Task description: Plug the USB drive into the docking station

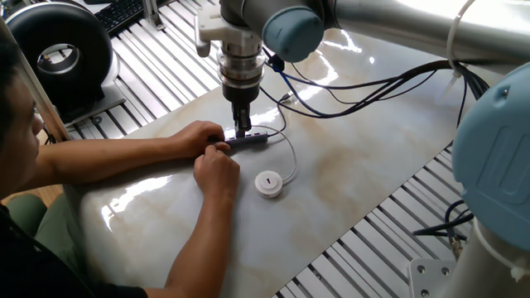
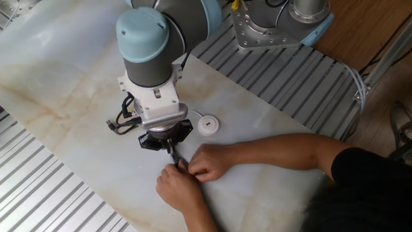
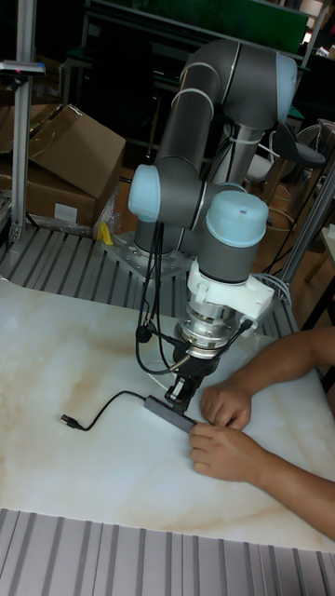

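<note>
The docking station (image 1: 251,140) is a slim grey bar lying on the marble table, and it also shows in the tall view (image 3: 168,413). A person's two hands (image 1: 211,153) hold its near end. My gripper (image 1: 242,130) points straight down over the bar with its tips at the bar's top edge. The fingers (image 3: 183,393) are pressed together. The USB drive (image 1: 268,183) is a white round puck lying in front of the bar. Its thin white cable (image 1: 291,156) loops back up to my fingertips. The small plug itself is hidden between them.
The bar's black cable (image 3: 102,407) trails to the back right and ends in a plug (image 3: 67,421). The person's forearms (image 2: 270,151) reach across the near table. A black round device (image 1: 58,54) stands at the back left. Slatted metal (image 1: 364,248) borders the marble, and robot cables (image 1: 364,83) hang above.
</note>
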`<state>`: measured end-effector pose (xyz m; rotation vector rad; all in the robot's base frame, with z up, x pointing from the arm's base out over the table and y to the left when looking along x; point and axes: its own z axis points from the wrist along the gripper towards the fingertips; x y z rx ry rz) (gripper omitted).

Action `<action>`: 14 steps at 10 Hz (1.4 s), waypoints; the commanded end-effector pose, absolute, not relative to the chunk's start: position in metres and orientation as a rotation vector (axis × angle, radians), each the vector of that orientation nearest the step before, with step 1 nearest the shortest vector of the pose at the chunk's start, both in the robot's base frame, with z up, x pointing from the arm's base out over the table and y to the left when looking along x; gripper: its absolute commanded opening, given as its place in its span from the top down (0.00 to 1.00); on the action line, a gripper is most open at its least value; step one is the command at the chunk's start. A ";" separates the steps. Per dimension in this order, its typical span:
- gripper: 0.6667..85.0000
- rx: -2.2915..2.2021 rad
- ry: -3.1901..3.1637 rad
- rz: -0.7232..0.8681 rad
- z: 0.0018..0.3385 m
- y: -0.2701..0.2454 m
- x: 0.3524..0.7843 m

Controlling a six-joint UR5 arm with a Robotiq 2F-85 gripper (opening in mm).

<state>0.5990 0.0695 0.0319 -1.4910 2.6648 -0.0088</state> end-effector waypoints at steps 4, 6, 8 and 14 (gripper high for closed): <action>0.35 -1.637 2.806 -0.173 0.075 0.026 0.559; 0.38 -1.579 2.886 -0.170 0.115 0.017 0.533; 0.54 -1.364 2.989 -0.307 0.155 -0.022 0.513; 0.99 -0.293 3.205 -0.205 0.172 -0.035 0.461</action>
